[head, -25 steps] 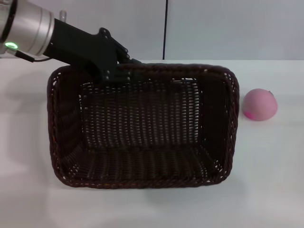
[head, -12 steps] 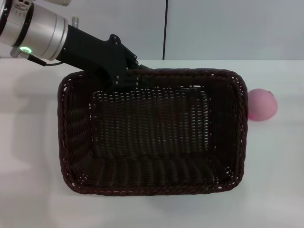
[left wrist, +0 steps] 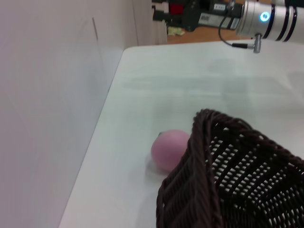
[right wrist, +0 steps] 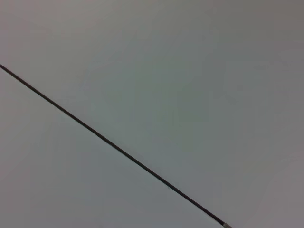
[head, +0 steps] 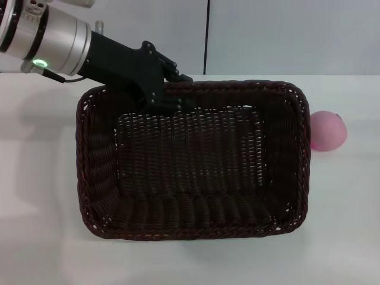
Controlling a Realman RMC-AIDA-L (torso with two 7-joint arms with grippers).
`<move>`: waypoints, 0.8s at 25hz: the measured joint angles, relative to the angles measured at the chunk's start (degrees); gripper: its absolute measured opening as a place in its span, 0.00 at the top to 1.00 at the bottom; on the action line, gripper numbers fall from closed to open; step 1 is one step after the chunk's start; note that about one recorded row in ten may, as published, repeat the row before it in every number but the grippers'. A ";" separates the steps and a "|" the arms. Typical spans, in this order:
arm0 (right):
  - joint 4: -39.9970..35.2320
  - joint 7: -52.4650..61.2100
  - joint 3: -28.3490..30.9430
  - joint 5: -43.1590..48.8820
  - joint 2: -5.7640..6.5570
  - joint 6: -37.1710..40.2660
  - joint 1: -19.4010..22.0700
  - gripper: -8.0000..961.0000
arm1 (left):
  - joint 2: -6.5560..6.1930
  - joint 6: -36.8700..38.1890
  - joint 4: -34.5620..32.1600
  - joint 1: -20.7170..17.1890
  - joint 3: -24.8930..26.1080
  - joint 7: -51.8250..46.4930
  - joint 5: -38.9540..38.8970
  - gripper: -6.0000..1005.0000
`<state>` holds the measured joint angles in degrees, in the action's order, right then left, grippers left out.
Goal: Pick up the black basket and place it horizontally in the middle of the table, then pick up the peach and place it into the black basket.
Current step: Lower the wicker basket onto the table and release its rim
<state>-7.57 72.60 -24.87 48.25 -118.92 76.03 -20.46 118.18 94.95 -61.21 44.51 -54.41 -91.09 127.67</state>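
The black basket (head: 190, 160) lies lengthwise across the middle of the white table (head: 35, 178), open side up and empty. My left gripper (head: 171, 97) reaches in from the back left and is shut on the basket's far rim. The peach (head: 329, 130) sits on the table just past the basket's right end, its left edge hidden by the rim. In the left wrist view the basket's corner (left wrist: 204, 161) fills the foreground with the peach (left wrist: 169, 149) close beside it. My right arm (left wrist: 266, 18) is parked far off at the table's edge, seen only in that view.
A pale wall with a dark vertical seam (head: 206, 35) stands behind the table's far edge. Bare white tabletop lies to the left, right and front of the basket. The right wrist view shows only a plain surface with a dark line (right wrist: 114, 147).
My left gripper has carried the basket to the right. Its right rim now reaches the peach and covers the peach's left edge. The peach has not moved.
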 joint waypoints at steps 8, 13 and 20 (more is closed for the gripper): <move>0.24 0.00 -0.18 0.00 0.00 -0.03 0.16 0.35 | 0.14 -1.37 0.31 -1.20 -0.77 2.80 -3.46 0.57; 0.29 0.00 -0.71 0.00 0.00 -0.01 0.16 0.35 | 0.09 -2.37 0.64 -2.50 -0.53 4.58 -6.88 0.48; 0.25 0.00 -0.83 0.00 0.00 0.32 0.16 0.35 | 0.00 -10.14 1.59 -10.90 0.66 13.42 -25.66 0.48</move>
<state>-7.33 72.60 -25.70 48.25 -118.91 76.34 -20.30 118.17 84.82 -59.62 33.61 -53.75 -77.67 102.01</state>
